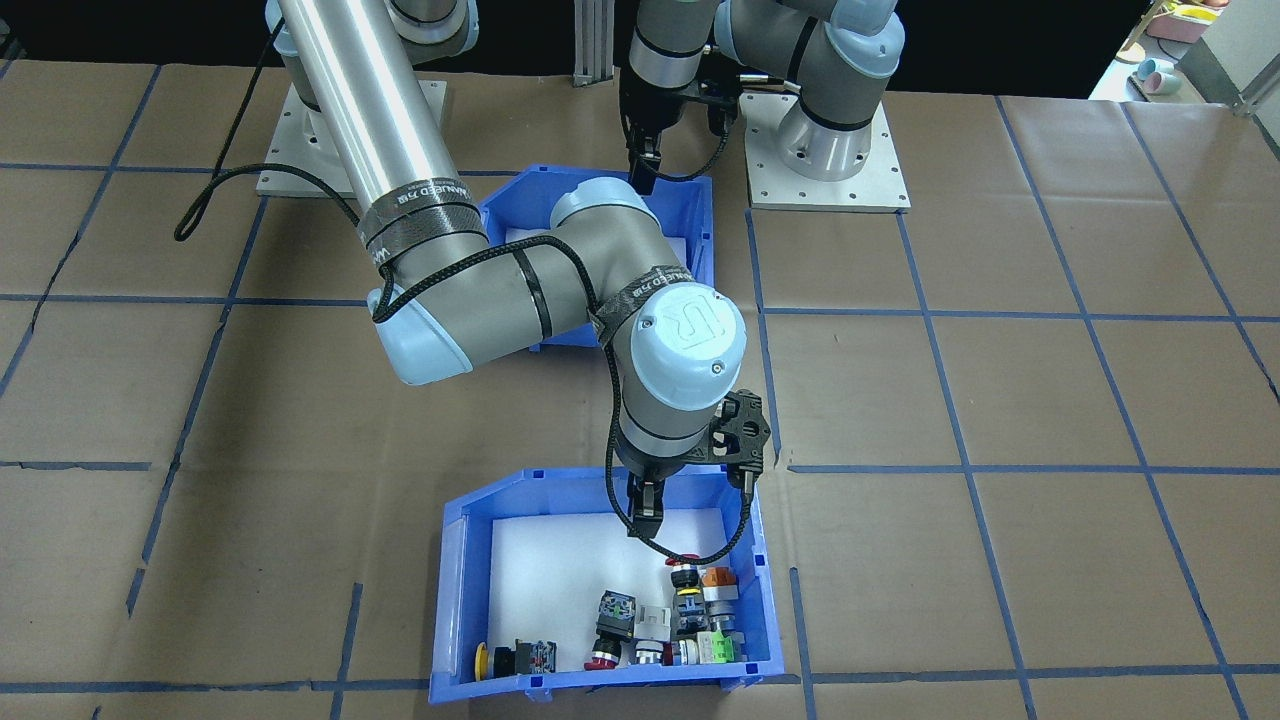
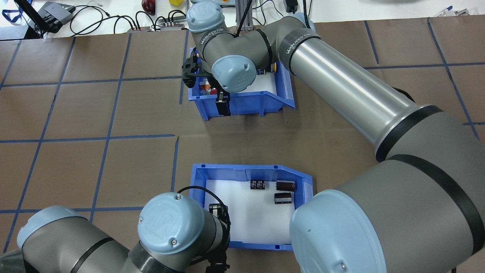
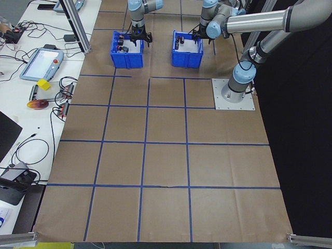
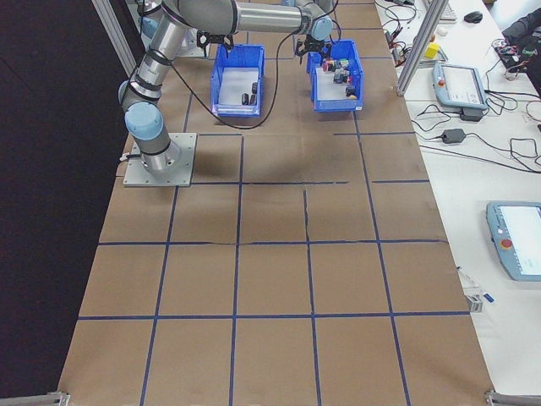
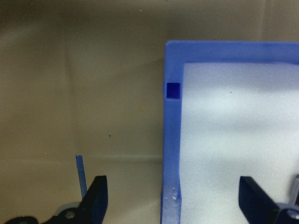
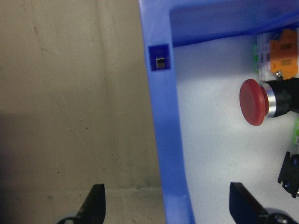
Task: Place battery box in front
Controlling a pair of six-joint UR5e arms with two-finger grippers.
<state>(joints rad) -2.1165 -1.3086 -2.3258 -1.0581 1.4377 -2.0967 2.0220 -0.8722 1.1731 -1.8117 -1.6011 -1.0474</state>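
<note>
Currently the left gripper (image 5: 170, 196) has its fingers (image 5: 99, 193) spread, one on each side of a side wall of the battery box (image 2: 227, 172); one finger hangs outside over the bench (image 2: 113, 113), the other inside over the white foam liner (image 5: 233, 140). Whether either finger touches the wall cannot be told. The straddled wall is the one along the box's lower edge in the overhead view, close to the corner nearest the robot.

The right gripper (image 6: 163, 207) likewise has its fingers (image 6: 96, 203) spread across a wall of the switch bin (image 2: 246, 104), with one finger outside over the bench and the other inside. A red mushroom button (image 6: 254, 101) lies on the foam just inside that wall, with an orange part (image 6: 285, 56) beside it.

Relative to the battery box: three dark cylinders (image 2: 284, 186) lie on its foam toward the side opposite the left gripper, near the sloped cut-away end. The switch bin stands well apart from the box, farther from the robot, with bare bench between them. Both stand upright on the bench. The right arm reaches over past the box to the switch bin. Blue tape lines (image 1: 940, 380) divide the bench surface into squares around the box.
</note>
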